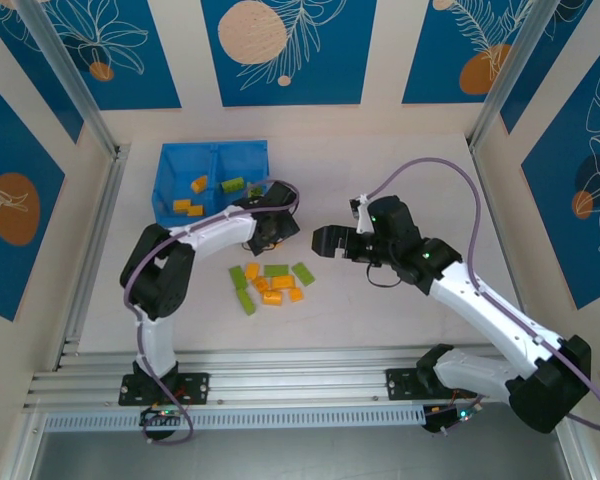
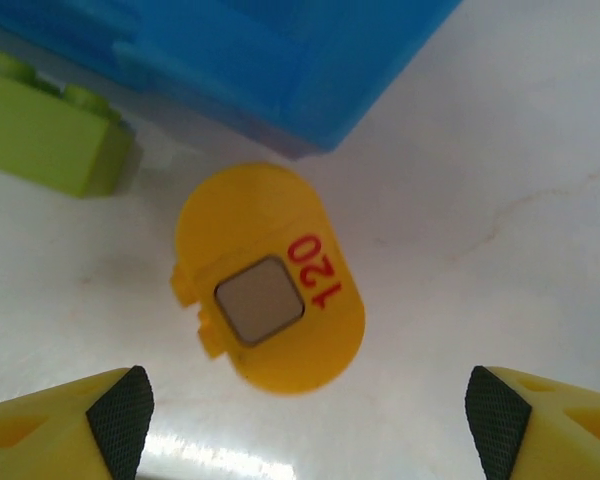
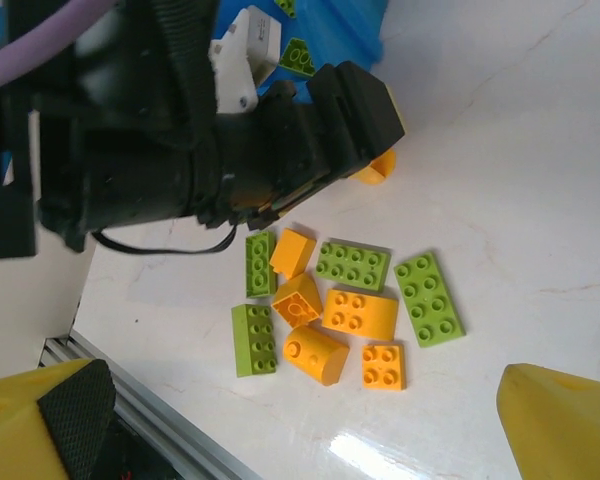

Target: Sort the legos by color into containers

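- Left hand (image 2: 308, 420): fingers spread, empty, above a rounded orange lego (image 2: 268, 280) lying just beside the blue bin (image 2: 280, 60) corner
- Right hand (image 3: 305, 420): fingers spread, empty, near loose legos (image 3: 330, 310) clustered on the bench (image 3: 520, 200), bare surface around them
- Bin: orange bricks (image 1: 188, 205) in left compartment, green brick (image 1: 232, 184) in right
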